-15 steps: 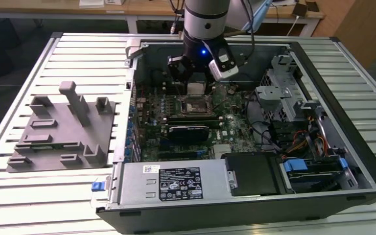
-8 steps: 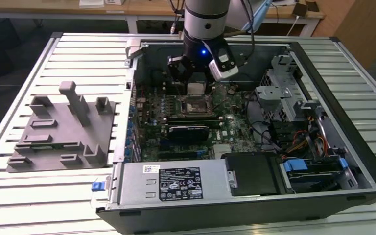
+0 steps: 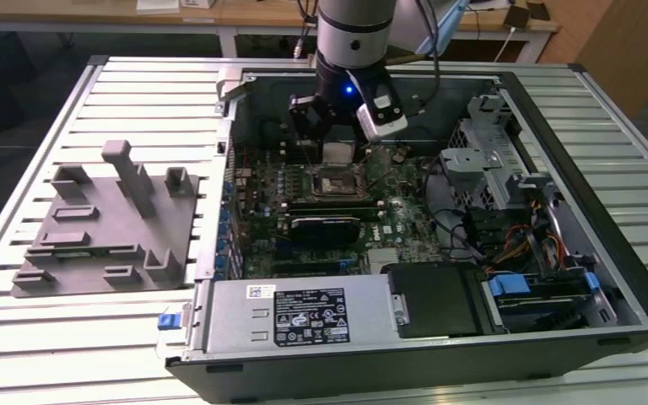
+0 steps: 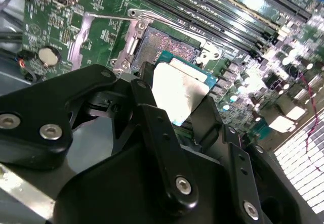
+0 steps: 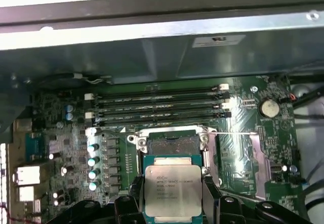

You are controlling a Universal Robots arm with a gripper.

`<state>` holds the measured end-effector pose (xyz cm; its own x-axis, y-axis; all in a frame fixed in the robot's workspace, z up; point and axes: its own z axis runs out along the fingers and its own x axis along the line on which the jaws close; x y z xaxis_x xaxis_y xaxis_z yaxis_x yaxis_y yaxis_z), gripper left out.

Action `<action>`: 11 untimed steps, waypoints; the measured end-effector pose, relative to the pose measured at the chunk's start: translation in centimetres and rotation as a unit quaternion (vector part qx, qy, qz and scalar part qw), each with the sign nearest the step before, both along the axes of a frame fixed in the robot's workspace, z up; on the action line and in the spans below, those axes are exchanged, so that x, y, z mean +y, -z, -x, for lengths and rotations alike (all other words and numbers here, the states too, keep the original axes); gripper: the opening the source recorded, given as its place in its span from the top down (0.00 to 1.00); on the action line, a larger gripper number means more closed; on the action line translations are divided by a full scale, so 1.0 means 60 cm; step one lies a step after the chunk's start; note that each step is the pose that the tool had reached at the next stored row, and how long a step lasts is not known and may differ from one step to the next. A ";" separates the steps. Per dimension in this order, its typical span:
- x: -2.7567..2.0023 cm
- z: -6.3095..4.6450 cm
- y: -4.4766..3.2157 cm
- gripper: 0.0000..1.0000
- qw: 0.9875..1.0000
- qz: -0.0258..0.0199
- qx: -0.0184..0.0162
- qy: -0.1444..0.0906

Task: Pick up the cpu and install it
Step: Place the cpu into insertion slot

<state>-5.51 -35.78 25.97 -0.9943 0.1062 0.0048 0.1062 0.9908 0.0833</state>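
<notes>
The cpu (image 5: 173, 186) is a small square chip with a silvery top and a green rim, and my gripper (image 5: 173, 204) is shut on it, a black finger on each side. In the exterior view the gripper (image 3: 337, 156) hangs inside the open computer case with the cpu (image 3: 337, 148) just above the black socket frame (image 3: 336, 183). In both wrist views the socket (image 5: 169, 144) lies uncovered, its metal bracket (image 4: 132, 42) swung open, and the cpu (image 4: 178, 93) hovers close beside and above it without touching.
The motherboard (image 3: 414, 219) carries memory slots (image 5: 159, 105), a black finned block (image 3: 324, 228) and a coin cell (image 5: 269, 107). A power supply (image 3: 290, 316) and a drive cage (image 3: 538, 291) fill the case front. A grey tray (image 3: 88, 228) stands at the exterior view's left.
</notes>
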 end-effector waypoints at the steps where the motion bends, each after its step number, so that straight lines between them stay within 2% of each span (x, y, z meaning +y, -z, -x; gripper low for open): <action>1: 0.0000 0.000 0.000 0.46 1.000 0.000 0.000 0.008; 6: 0.0000 0.000 0.000 0.46 0.999 0.000 0.000 0.045; 11: 0.0000 0.000 0.000 0.46 0.997 0.000 0.000 0.084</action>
